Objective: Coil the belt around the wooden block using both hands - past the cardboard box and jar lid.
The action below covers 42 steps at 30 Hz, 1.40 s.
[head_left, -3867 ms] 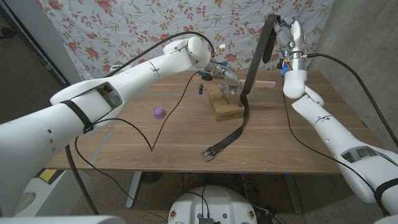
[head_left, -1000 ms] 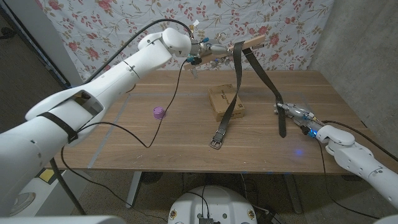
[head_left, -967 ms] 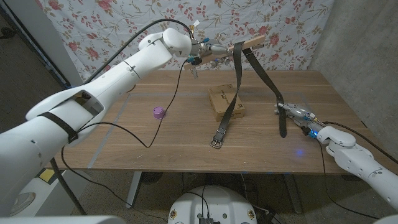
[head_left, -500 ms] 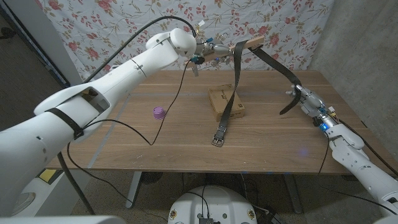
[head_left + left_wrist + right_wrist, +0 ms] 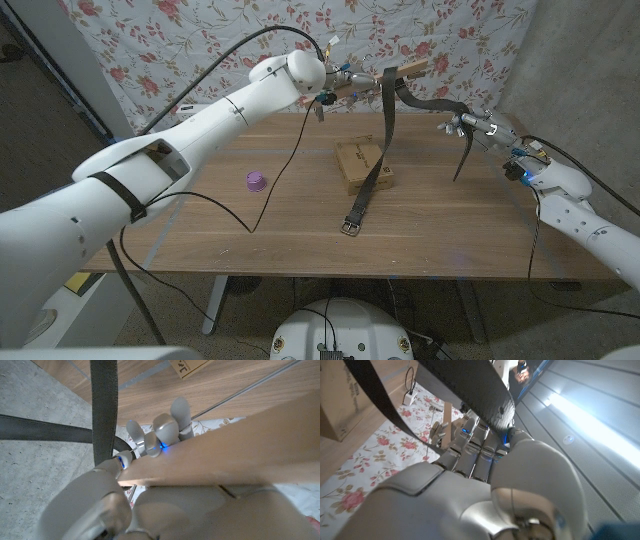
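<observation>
Left robot hand (image 5: pixel 352 80) is raised above the far side of the bench (image 5: pixel 200 215), fingers closed around the middle of the wooden block (image 5: pixel 410 69). The block sticks out level from the hand, over the cardboard box (image 5: pixel 362 165). In the left wrist view the block (image 5: pixel 240 445) runs across the fingers (image 5: pixel 165 427), gripped between them and the thumb.

The belt (image 5: pixel 383 130) is draped over the block. One length hangs straight down from it, passes in front of the cardboard box and ends at the buckle (image 5: pixel 348 227), which lies on the bench just nearer than the box. The other length runs from the block out to the right, sagging a little, to the right robot hand (image 5: pixel 478 125).

Right robot hand is held up in the air, level with the block and well to the right of the box, fingers closed on the belt. The short tail end hangs below that hand, clear of the bench. The right wrist view shows the strap (image 5: pixel 470 390) lying across the closed fingers (image 5: pixel 472 452).

A small purple jar lid (image 5: pixel 255 181) sits on the bench, well to the left of the box. A thin black cable (image 5: pixel 262 190) loops over the bench between lid and box. Flowered cloth (image 5: pixel 180 40) hangs behind.
</observation>
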Available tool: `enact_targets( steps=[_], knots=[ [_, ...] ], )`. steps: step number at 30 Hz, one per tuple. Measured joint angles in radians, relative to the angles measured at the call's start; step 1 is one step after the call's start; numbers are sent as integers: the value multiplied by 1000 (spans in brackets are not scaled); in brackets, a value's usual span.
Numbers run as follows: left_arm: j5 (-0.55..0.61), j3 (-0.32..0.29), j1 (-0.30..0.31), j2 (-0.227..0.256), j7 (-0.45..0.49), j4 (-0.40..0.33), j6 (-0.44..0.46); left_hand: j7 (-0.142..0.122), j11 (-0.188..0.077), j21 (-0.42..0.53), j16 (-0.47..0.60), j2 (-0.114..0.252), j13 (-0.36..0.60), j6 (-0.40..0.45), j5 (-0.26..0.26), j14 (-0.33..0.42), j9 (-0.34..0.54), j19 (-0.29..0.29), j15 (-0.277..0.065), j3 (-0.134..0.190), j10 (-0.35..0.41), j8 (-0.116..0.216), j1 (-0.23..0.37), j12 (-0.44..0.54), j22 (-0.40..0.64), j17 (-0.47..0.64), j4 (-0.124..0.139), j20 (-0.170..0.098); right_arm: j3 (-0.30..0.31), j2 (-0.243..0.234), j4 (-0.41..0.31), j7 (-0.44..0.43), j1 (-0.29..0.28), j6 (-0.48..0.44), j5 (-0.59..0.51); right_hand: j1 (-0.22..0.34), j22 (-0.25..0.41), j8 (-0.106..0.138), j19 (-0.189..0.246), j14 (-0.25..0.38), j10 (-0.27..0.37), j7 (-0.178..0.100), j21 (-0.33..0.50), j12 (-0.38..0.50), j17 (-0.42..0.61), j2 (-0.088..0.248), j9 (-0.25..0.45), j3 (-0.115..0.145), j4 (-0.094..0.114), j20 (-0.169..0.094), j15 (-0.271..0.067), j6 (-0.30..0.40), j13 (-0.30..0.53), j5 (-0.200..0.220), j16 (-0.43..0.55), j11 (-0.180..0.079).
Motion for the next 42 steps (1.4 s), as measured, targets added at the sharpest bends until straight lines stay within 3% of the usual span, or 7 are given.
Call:
enact_targets(
  steps=[7, 11, 12, 22, 29, 36, 42],
  knots=[
    [9, 15, -5, -11, 0, 17, -14, 0, 0, 0, 5, 4, -1, 0, 0, 0, -5, 2, 0, 0, 0, 4, -4, 2, 5, 9, 0, -2, 20, -20, -69, 53, 0, 18, -2, 0, 3, -5, 0, 0, 2, 0, 2, 3, 1, 0, 9, 0, 0, 0, 0, 0, 6, -2, 0, 1],
    [21, 51, -30, -20, -23, 43, -28, 0, 2, 0, 5, 4, -1, 0, 0, 0, -8, 2, 0, 0, 2, 4, -4, 3, 5, 6, 0, -2, 63, -20, -97, 30, -15, 1, -56, 0, 2, -6, 0, 0, -1, 0, 10, 3, 6, 0, 9, 0, 0, 0, 0, 0, 3, -2, 0, -1],
    [32, 53, -32, -21, -51, 44, -41, 0, 2, 0, 5, 4, -1, 0, 0, 0, -7, 2, 0, 0, 2, 4, -4, 3, 5, 6, 0, -2, 103, -18, -117, 26, -27, -2, -61, 3, 1, -6, 0, 0, 0, 0, 10, 3, 6, -3, 10, 0, 0, 0, 0, 0, 3, -2, 0, -1],
    [74, 125, -87, -43, -191, 94, -81, 2, 3, 0, -2, 4, -1, -2, 0, -3, -14, -2, -2, 3, -8, 4, -4, 3, 4, -8, -3, 2, 245, -26, -165, -98, -59, -97, -208, 3, 1, -11, 0, 0, 0, 0, 20, 7, 10, -3, 14, 0, 0, 0, 0, 0, 3, -9, 0, -1],
    [89, 153, -110, -60, -272, 130, -105, 3, 0, 0, -8, 4, 0, -4, 0, -3, -16, -2, -2, 3, -11, 4, -4, 2, 4, -10, -3, 2, 354, -102, -228, -237, -77, -196, -329, 3, 3, -12, 0, 0, 0, 0, 25, 9, 15, -2, 14, 0, 0, 0, 0, 1, 3, -10, 0, -2],
    [92, 167, -120, -76, -314, 161, -131, 1, 2, 0, -8, 4, 0, -6, 0, -4, -18, -4, 0, 3, -17, 4, -4, 2, 3, -17, -3, 0, 397, -160, -270, -360, -48, -322, -433, 3, 2, -17, 0, 0, 1, 2, 33, 11, 15, -2, 21, 2, 3, 0, 0, 2, 11, -10, -7, -3],
    [92, 169, -121, -85, -314, 182, -131, 3, 3, 0, -8, 3, 0, -11, 0, -6, -18, -6, 2, 3, -19, 4, -5, 2, 3, -21, -3, 2, 397, -160, -270, -415, -48, -451, -519, 3, 1, -21, 0, 0, 1, 0, 33, 15, 19, -2, 26, 3, 9, 0, 0, 4, 11, -13, -15, -3]
  ],
)
